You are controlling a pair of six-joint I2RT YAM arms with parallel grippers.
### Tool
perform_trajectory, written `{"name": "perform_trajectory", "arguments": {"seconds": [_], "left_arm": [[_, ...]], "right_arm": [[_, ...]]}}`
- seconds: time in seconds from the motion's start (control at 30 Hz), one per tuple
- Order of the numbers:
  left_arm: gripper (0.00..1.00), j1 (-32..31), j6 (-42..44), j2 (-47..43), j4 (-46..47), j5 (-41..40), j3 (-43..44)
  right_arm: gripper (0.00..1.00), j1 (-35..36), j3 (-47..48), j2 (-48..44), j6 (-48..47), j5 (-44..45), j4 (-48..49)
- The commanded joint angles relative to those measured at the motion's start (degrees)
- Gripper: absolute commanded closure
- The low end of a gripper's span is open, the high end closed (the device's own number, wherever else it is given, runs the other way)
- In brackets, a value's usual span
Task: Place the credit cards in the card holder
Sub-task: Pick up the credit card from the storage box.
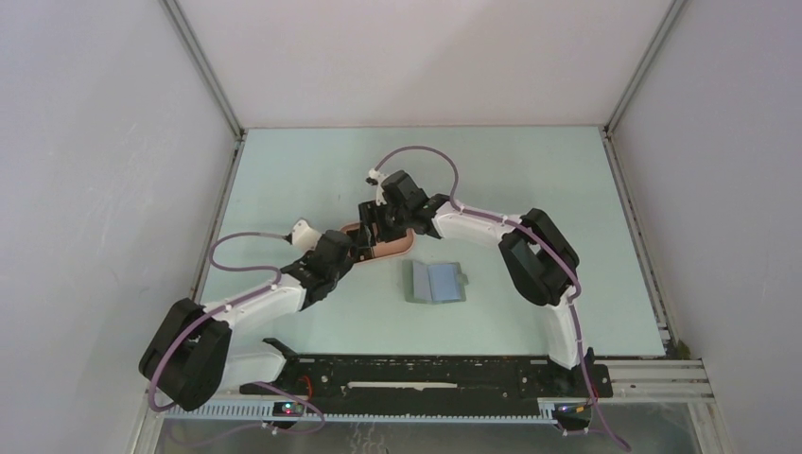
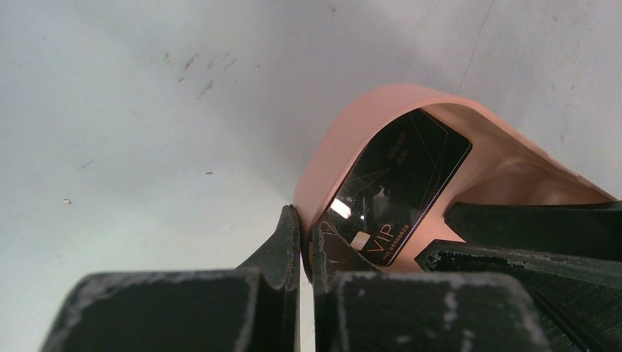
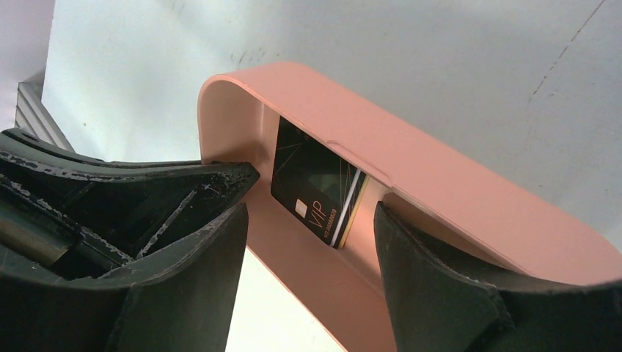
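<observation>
The credit cards [image 3: 314, 183] are a small stack with a black VIP card on top, lying inside the pink tray [image 3: 440, 183]; they also show in the left wrist view [image 2: 400, 183]. The card holder [image 1: 438, 282] lies open on the table, grey-green with a bluish inside, to the right of the tray [image 1: 397, 250] and apart from both grippers. My left gripper [image 2: 306, 233] is shut on the tray's end wall [image 2: 345, 139]. My right gripper [image 3: 308, 249] is open, one finger inside the tray near the cards, the other also within its opening; it touches no card.
The right gripper's fingers [image 2: 528, 242] show inside the tray in the left wrist view. Both arms meet at the tray in the table's middle [image 1: 378, 232]. White walls enclose the pale green table [image 1: 530, 180].
</observation>
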Motion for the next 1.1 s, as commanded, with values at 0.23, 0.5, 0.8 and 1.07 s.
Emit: {"name": "perform_trajectory", "arguments": {"seconds": [0.23, 0.5, 0.8, 1.07], "left_arm": [[1.0, -2.0, -3.1, -0.9, 6.5, 3.4, 1.9], [1.0, -2.4, -3.3, -0.1, 7.2, 4.2, 2.0], [1.0, -2.7, -3.1, 0.3, 8.2, 5.0, 1.9], [1.0, -2.7, -2.3, 0.5, 8.9, 6.0, 1.8]], "right_arm": [[0.27, -0.4, 4.1, 5.9, 0.0, 0.7, -0.7], [0.27, -0.3, 6.6, 8.3, 0.6, -1.1, -1.7], [0.27, 0.3, 9.4, 11.2, -0.1, -2.4, -3.0], [0.27, 0.6, 11.4, 12.7, 0.4, -4.8, -3.3]]}}
